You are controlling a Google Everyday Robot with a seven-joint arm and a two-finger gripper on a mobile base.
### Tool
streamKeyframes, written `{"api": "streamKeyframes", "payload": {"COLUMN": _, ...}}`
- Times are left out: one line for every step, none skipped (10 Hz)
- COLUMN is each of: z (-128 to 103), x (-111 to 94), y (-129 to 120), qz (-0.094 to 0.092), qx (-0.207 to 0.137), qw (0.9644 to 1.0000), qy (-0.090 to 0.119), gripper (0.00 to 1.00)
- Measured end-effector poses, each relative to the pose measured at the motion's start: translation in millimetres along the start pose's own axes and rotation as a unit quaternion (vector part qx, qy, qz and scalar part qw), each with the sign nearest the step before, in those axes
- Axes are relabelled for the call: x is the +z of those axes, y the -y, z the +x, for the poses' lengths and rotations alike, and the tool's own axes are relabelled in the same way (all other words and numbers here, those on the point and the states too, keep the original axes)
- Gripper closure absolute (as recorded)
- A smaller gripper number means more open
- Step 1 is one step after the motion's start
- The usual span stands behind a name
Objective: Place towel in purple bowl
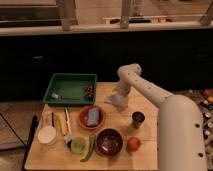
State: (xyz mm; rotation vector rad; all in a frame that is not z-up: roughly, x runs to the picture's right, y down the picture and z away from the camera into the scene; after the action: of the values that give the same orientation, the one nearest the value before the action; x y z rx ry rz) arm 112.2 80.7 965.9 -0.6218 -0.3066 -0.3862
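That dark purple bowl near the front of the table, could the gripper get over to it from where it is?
Probably yes. The gripper is at the table's back middle, by the towel; the purple bowl sits open-topped in front, with only bare table between.
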Motion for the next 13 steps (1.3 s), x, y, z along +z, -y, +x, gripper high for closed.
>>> {"api": "streamKeyframes", "payload": {"z": 3.6, "x": 7.6, "y": -2.1, "qz": -0.004, "qx": 0.006, "qw": 1.0, "qy": 0.003, "gripper": 0.32}}
{"api": "streamKeyframes", "payload": {"z": 4.5, "x": 11.1, "y": -3.6, "qz": -0.007, "qx": 0.009, "qw": 0.9999, "qy": 0.006, "gripper": 0.4}}
{"api": "streamKeyframes", "payload": {"z": 5.5, "x": 11.9, "y": -4.2, "qz": -0.006, "qx": 0.011, "qw": 0.9999, "qy": 0.006, "gripper": 0.51}}
{"api": "streamKeyframes", "payload": {"z": 6.0, "x": 9.4, "y": -4.6, "qz": -0.006, "qx": 0.01, "qw": 0.9999, "qy": 0.005, "gripper": 0.63}}
{"api": "streamKeyframes", "payload": {"z": 6.7, "x": 7.8, "y": -5.2, "qz": -0.007, "qx": 0.01, "qw": 0.9999, "qy": 0.004, "gripper": 0.69}}
{"api": "streamKeyframes", "payload": {"z": 8.3, "x": 4.3, "y": -5.6, "qz": -0.006, "qx": 0.011, "qw": 0.9999, "qy": 0.003, "gripper": 0.8}}
{"api": "streamKeyframes", "payload": {"z": 9.5, "x": 2.0, "y": -6.5, "qz": -0.006, "qx": 0.012, "qw": 0.9999, "qy": 0.003, "gripper": 0.89}}
{"api": "streamKeyframes", "payload": {"z": 9.4, "x": 0.1, "y": -5.4, "qz": -0.005, "qx": 0.01, "qw": 0.9999, "qy": 0.001, "gripper": 0.99}}
{"api": "streamKeyframes", "payload": {"z": 8.3, "x": 0.1, "y": -5.8, "qz": -0.007, "qx": 0.009, "qw": 0.9999, "qy": 0.002, "gripper": 1.0}}
{"api": "streamKeyframes", "payload": {"z": 8.6, "x": -0.1, "y": -7.1, "qz": -0.008, "qx": 0.01, "qw": 0.9999, "qy": 0.002, "gripper": 1.0}}
{"api": "streamKeyframes", "payload": {"z": 8.4, "x": -3.6, "y": -13.9, "qz": -0.009, "qx": 0.01, "qw": 0.9999, "qy": -0.003, "gripper": 1.0}}
{"api": "streamKeyframes", "payload": {"z": 9.9, "x": -9.4, "y": -16.4, "qz": -0.002, "qx": 0.012, "qw": 0.9999, "qy": -0.007, "gripper": 1.0}}
{"api": "streamKeyframes", "payload": {"z": 10.3, "x": -13.1, "y": -17.9, "qz": 0.002, "qx": 0.012, "qw": 0.9999, "qy": -0.01, "gripper": 1.0}}
